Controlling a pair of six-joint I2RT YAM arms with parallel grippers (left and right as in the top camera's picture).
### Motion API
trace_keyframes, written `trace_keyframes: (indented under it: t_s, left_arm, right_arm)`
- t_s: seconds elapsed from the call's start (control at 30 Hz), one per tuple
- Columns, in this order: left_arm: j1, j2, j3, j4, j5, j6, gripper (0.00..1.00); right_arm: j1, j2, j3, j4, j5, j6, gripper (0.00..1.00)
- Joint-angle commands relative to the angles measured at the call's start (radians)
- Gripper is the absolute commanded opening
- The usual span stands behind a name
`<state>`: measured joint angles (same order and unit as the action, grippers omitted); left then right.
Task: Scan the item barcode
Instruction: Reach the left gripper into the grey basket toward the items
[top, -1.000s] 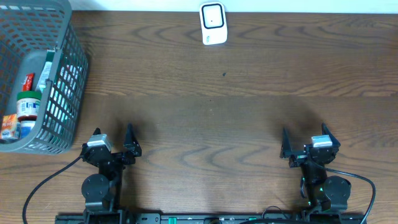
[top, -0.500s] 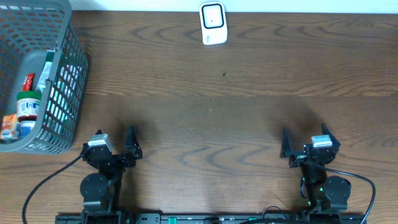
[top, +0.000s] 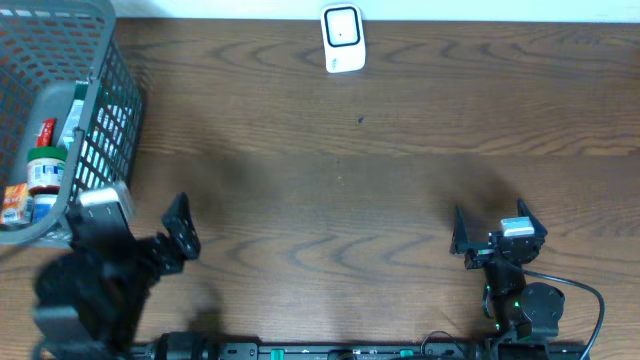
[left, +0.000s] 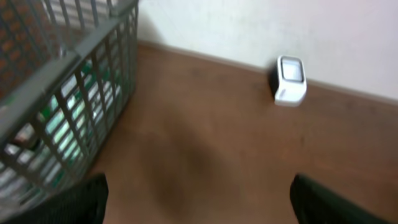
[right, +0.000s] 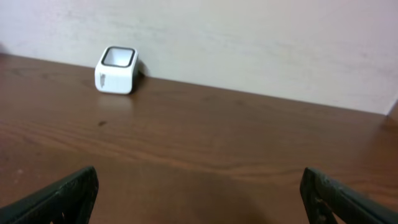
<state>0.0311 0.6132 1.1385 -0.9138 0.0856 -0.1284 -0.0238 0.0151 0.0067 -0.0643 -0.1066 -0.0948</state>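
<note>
While beside basket (left: 81, 81), left claw (left: 199, 208) agape.

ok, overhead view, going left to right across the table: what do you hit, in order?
Basket → left pincer, open, right beside the basket → scanner at the far edge → right pincer, open.

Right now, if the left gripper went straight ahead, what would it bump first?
Probably just bare table. The left gripper points between the basket on its left and the scanner on its right, so it likely misses both, though depth is hard to judge.
</note>
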Motion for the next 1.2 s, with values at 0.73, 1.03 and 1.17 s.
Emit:
trace_keyframes:
  t_s: [0.73, 1.03, 1.17]
  left_arm:
    - [0.229, 1.120, 1.074, -0.398, -0.212, 0.129, 0.91]
    - [0.578, 1.123, 1.071, -0.359, -0.096, 0.040, 0.91]
    - [0.692, 1.154, 1.052, -0.358, -0.070, 0.040, 0.91]
  right_arm:
    - [-0.002, -0.003, -0.001, -0.003, 0.004, 0.011, 0.99]
    - [-0.002, -0.003, -0.001, -0.003, 0.004, 0.011, 0.99]
    - [-0.002, -0.003, -0.001, -0.003, 0.004, 0.011, 0.99]
